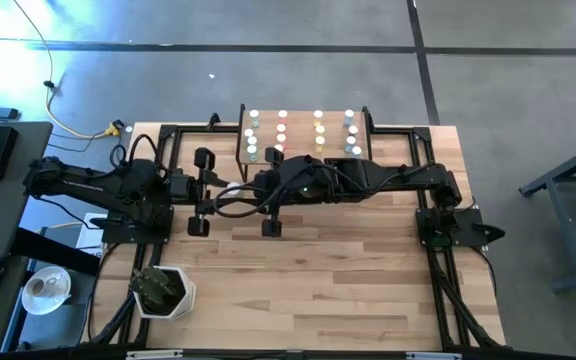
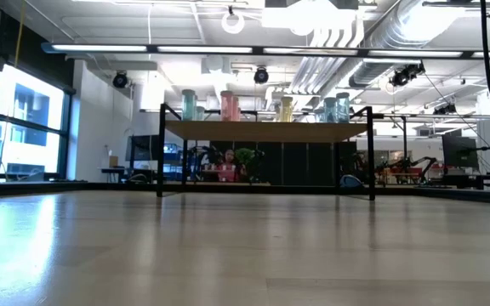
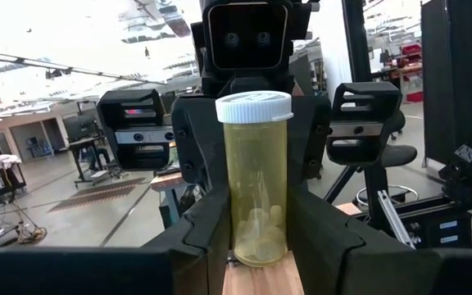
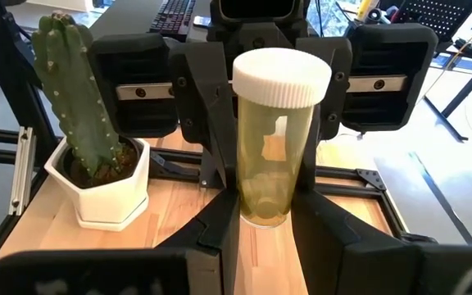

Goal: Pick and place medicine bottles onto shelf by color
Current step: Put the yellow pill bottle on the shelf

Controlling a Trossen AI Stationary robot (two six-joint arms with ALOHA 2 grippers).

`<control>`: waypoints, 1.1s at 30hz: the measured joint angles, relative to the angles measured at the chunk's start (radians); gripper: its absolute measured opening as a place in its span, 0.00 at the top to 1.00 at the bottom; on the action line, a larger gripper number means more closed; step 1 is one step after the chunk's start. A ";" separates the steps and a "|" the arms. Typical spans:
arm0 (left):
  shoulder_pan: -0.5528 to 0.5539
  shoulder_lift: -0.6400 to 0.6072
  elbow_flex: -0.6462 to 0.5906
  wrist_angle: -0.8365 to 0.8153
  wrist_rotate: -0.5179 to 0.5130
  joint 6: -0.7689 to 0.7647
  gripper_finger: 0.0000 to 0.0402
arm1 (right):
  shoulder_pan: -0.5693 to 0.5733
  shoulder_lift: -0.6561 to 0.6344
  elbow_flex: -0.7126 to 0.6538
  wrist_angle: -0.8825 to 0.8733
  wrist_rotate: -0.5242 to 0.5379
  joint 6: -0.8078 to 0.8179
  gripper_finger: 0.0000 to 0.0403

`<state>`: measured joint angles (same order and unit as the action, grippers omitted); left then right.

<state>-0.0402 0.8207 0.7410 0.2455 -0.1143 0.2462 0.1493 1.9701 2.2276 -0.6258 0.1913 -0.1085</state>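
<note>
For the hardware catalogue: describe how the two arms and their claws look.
Both arms are dark, matte black and jointed, with looping black cables along them. The left claw has two chunky black angular fingers. The right claw matches it. Boxy black wrist housings with slotted sides and small round screws face each camera.

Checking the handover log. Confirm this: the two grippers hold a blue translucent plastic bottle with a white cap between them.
Wrong colour: the translucent plastic bottle with a white cap is yellow, not blue, as the left wrist view shows. The left gripper and right gripper do hold it between them.
</note>
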 joint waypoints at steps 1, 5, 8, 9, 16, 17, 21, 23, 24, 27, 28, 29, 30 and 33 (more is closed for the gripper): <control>0.000 0.000 0.000 0.000 0.000 0.000 0.75 | 0.000 0.000 0.000 -0.001 0.000 0.000 0.79; 0.000 0.000 0.000 -0.002 -0.001 0.000 0.75 | 0.000 0.000 0.000 -0.003 0.000 0.003 0.79; 0.000 0.000 0.000 -0.003 -0.001 0.000 0.75 | 0.000 0.000 0.000 -0.004 0.000 0.003 0.79; 0.000 0.000 0.000 -0.003 -0.001 0.000 0.75 | 0.000 0.000 0.000 -0.004 0.000 0.003 0.79; 0.000 0.001 0.000 -0.014 -0.001 0.000 0.75 | 0.000 0.001 0.000 -0.018 0.000 0.009 0.73; 0.000 0.001 0.000 -0.017 -0.002 -0.004 0.75 | 0.000 0.001 0.000 -0.022 -0.001 0.020 0.70; 0.001 0.001 0.000 -0.021 -0.007 -0.007 0.75 | 0.000 0.001 0.000 -0.035 0.006 0.026 0.62; 0.001 0.001 0.000 -0.019 -0.010 -0.007 0.75 | 0.000 0.001 0.000 -0.041 0.015 0.025 0.58; 0.001 0.000 0.000 -0.018 -0.010 -0.007 0.75 | 0.000 0.001 0.000 -0.044 0.014 0.025 0.57; 0.001 0.000 0.000 -0.018 -0.011 -0.007 0.75 | 0.000 0.001 0.000 -0.056 0.016 0.025 0.54; 0.001 0.000 0.000 -0.018 -0.013 -0.007 0.75 | 0.000 0.001 0.001 -0.065 0.017 0.024 0.53; 0.001 0.000 0.000 -0.018 -0.014 -0.007 0.75 | 0.000 0.001 0.005 -0.086 0.017 0.025 0.53; 0.001 0.000 0.000 -0.020 -0.014 -0.007 0.75 | 0.000 0.001 0.012 -0.108 0.018 0.024 0.52; 0.001 0.000 0.001 -0.046 -0.017 -0.009 0.76 | 0.000 0.001 0.053 -0.188 0.041 0.034 0.52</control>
<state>-0.0395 0.8204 0.7418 0.1994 -0.1314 0.2369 0.1493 1.9709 2.2807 -0.8136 0.2324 -0.0744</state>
